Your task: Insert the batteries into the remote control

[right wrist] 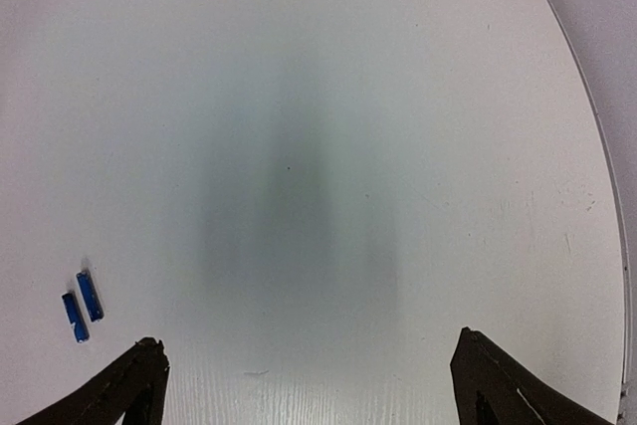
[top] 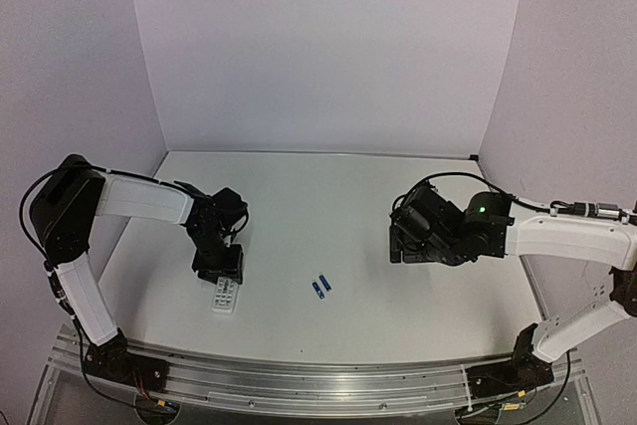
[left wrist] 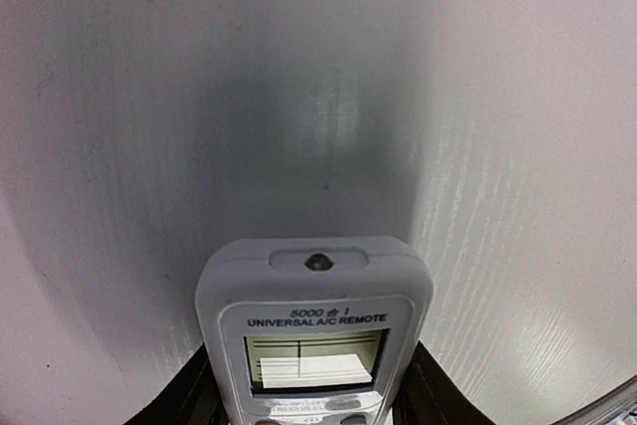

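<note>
Closely, left hand (top: 219,268) flanking remote control (left wrist: 314,296), grip unclear; right hand (right wrist: 309,341) wide open, above table (right wrist: 328,97)

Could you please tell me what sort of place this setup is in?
Probably a lab robot test cell: plain white walls enclose a white table on three sides, two arms are bolted to a metal rail at its near edge, and a remote control and two batteries lie on it.

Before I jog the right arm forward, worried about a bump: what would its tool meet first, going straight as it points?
Probably just the bare table, though depth is unclear. The right tool, open, faces empty surface; the batteries lie off to one side.
</note>
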Action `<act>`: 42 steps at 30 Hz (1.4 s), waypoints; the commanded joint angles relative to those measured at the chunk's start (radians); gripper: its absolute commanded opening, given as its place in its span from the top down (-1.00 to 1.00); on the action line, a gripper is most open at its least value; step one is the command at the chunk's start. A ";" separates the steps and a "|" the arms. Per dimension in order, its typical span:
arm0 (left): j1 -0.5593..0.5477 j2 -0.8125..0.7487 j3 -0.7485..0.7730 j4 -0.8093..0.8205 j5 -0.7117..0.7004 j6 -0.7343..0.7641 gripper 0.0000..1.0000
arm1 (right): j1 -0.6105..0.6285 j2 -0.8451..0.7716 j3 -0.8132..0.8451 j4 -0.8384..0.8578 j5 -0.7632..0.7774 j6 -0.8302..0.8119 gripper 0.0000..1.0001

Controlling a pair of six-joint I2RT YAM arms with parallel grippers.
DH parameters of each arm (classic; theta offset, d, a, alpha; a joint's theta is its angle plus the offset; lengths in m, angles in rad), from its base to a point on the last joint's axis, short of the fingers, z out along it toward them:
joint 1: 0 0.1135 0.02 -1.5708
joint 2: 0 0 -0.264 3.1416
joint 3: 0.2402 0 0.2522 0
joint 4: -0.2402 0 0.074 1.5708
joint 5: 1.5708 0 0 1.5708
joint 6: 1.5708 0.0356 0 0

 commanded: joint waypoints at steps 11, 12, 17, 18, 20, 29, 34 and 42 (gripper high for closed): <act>-0.006 -0.380 -0.040 0.961 0.386 -0.080 1.00 | 0.001 -0.080 -0.051 0.651 -0.759 -0.312 -0.89; -0.006 -0.396 -0.064 1.065 0.427 -0.103 1.00 | 0.001 -0.079 -0.056 0.716 -0.832 -0.327 -0.89; -0.006 -0.403 -0.086 1.327 0.590 -0.151 1.00 | 0.001 -0.006 0.024 0.827 -1.077 -0.375 -0.86; -0.006 -0.400 -0.092 1.372 0.629 -0.168 1.00 | 0.001 0.009 0.037 0.846 -1.101 -0.378 -0.86; -0.007 -0.399 -0.119 1.487 0.681 -0.203 1.00 | 0.001 0.039 0.061 0.873 -1.107 -0.381 -0.86; -0.013 -0.451 -0.212 1.743 0.752 -0.251 1.00 | 0.001 0.148 0.166 0.957 -1.036 -0.379 -0.84; -0.014 -0.476 -0.230 1.775 0.765 -0.248 1.00 | 0.002 0.230 0.258 0.990 -1.094 -0.357 -0.79; -0.015 -0.494 -0.254 1.776 0.738 -0.242 1.00 | 0.002 0.286 0.316 1.027 -1.193 -0.320 0.08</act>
